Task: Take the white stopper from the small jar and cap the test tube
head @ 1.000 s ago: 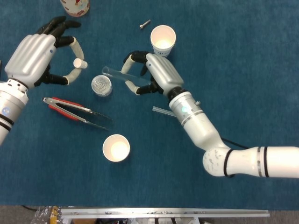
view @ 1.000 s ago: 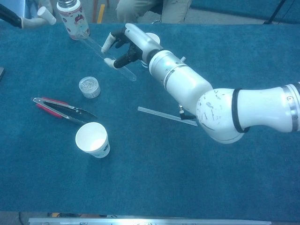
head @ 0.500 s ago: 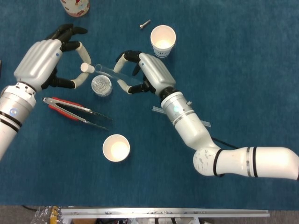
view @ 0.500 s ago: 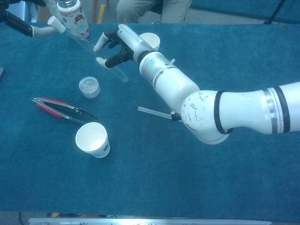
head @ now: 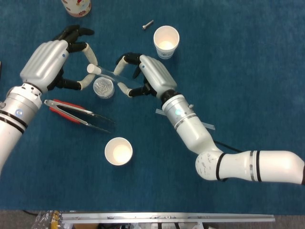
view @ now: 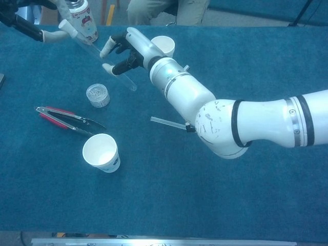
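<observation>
Capping | my right hand (head: pixel 147 76) fingers grip test tube (head: pixel 116 75) tilted, mouth leftward | left hand (head: pixel 50 64) fingers pinch white stopper (head: pixel 92 69) at its mouth for straight entry.

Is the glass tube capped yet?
Cannot tell. The left hand holds the white stopper right at the test tube mouth; whether it's seated isn't visible.

The head view looks straight down on the blue table (head: pixel 248 57). The chest view sits lower, facing forward across it. Both share the tongs (head: pixel 76 112) and the near paper cup (view: pixel 101 152).
</observation>
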You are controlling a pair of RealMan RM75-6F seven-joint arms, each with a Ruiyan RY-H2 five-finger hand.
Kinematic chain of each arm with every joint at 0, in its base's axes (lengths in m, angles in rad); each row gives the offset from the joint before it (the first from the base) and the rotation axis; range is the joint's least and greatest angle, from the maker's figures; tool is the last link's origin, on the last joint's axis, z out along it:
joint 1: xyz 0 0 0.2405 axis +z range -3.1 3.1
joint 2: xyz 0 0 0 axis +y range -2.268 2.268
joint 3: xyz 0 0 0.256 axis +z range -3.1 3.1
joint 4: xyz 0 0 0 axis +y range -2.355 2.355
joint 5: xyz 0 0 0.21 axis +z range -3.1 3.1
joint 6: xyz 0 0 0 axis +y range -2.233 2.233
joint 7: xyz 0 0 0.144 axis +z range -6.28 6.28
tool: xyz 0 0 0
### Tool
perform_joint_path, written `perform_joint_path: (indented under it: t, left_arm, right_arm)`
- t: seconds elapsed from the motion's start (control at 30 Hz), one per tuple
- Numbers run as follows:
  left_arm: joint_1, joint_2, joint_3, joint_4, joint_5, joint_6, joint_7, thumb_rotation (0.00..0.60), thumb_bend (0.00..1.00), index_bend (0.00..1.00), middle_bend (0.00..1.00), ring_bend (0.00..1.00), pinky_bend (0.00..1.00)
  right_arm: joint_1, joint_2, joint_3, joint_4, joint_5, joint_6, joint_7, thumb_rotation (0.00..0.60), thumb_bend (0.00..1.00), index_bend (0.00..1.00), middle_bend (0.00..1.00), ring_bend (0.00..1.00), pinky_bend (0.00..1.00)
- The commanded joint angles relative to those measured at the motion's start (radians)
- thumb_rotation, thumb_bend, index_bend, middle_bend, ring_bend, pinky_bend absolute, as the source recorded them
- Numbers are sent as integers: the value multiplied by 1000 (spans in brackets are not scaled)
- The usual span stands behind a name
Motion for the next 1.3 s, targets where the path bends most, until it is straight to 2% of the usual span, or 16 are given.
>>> perform_joint_path:
  t: [0.03,1.17,1.3]
  left_arm:
    - [-1,-2,0,0,-2,1,2,600,385,566,132,0,21]
    - [-12,-23,10,11,-18,-10,18,600,386,564,131,0,21]
    - [-9,-15,10,10,-12,-10,17,600,387,511,117,0,21]
  right_arm:
    - [1,0,0,0,2,-2,-1,600,355,608,338,220,434]
    - [7,-16,14,14,3,-4,11,600,355,608,338,220,434]
    - [3,-11,9,11,5,-6,7,600,355,607,338,220,434]
